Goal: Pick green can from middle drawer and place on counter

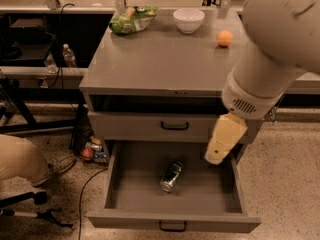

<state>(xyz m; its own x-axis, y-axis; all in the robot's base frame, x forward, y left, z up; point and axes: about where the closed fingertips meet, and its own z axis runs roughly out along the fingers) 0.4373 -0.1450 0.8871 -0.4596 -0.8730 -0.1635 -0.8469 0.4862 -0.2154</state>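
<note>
**Reaching in, can not yet held**

The green can [171,176] lies on its side in the open middle drawer [130,220], below and left of the jaws, apart from them. The gripper [225,140] hangs over the drawer's right side; I cannot tell its jaw spread. Next, likely: move left and down, astride the can. The counter [160,59] waits above.

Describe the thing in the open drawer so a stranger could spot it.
Start at the big grey metal cabinet, then its pulled-out wide grey drawer. Inside, near the robot's hovering cream claw, lies a small green aluminium can on its side, the only thing in there.
</note>
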